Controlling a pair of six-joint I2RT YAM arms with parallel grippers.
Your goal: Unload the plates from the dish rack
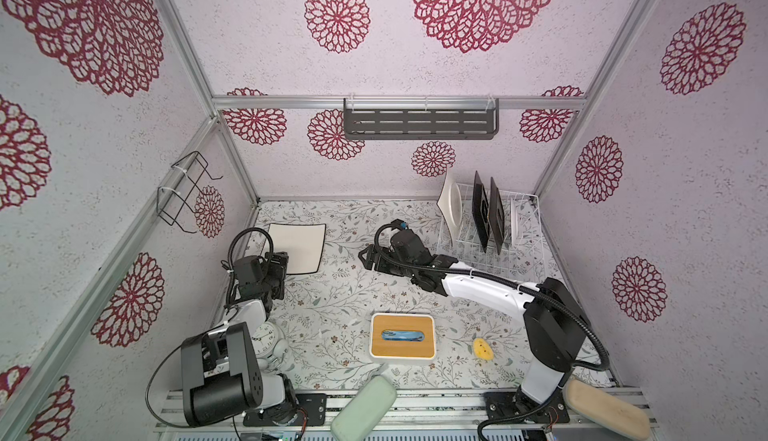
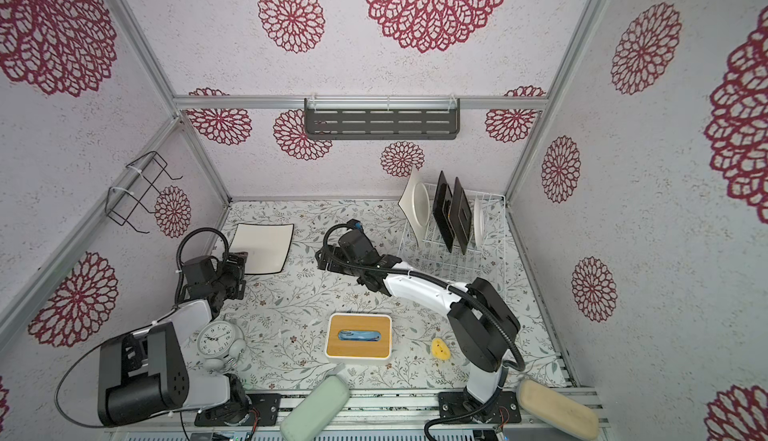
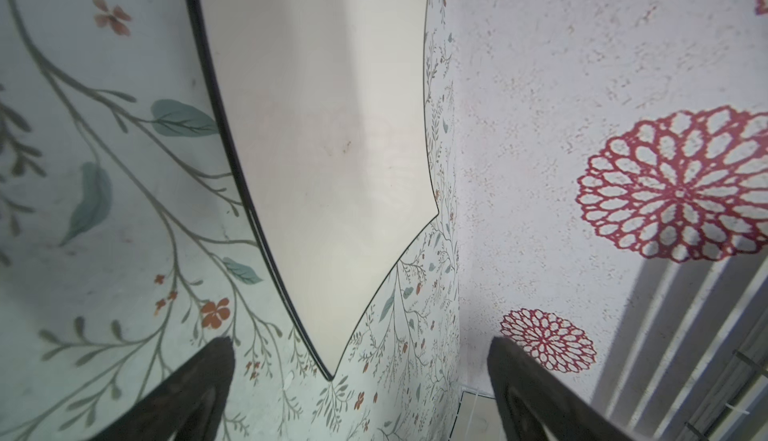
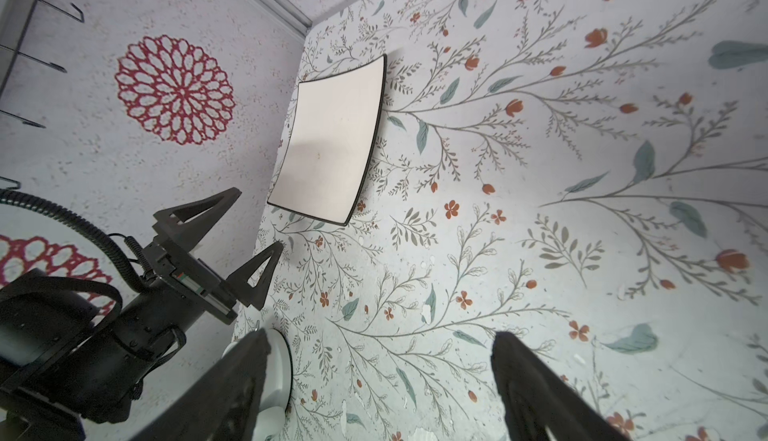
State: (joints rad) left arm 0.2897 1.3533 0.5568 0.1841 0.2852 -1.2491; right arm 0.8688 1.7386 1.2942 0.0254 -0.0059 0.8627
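- One cream square plate (image 1: 296,247) lies flat on the bench (image 1: 340,293) at the far left, close to the side wall and well apart from the dish rack (image 1: 478,262).
- Four plates stand on edge among the rack's tines at the far right. A second cream plate (image 1: 450,206) is at the left end of the row, tilted away from the others. Two dark square plates (image 1: 481,212) come next, and a round white plate (image 1: 515,215), mostly hidden, is at the right end.
- The left fingers (image 3: 195,389) stand wide apart and hold nothing. The flat plate's near corner sits in the gap between them, and neither finger appears to touch it.
- The right fingers (image 4: 536,393) are also spread and empty. They hover over bare bench between the flat plate and the rack, pointing toward the flat plate and away from the rack.
- As I read it, one plate of five is unloaded, and the step in hand is the end of that set-down, with the next fetch not yet begun.
- The right arm is nearer the rack, so it probably needs to turn back toward it, pinch the rim of the tilted cream plate and lift it clear of the tines without knocking the dark plate beside it.
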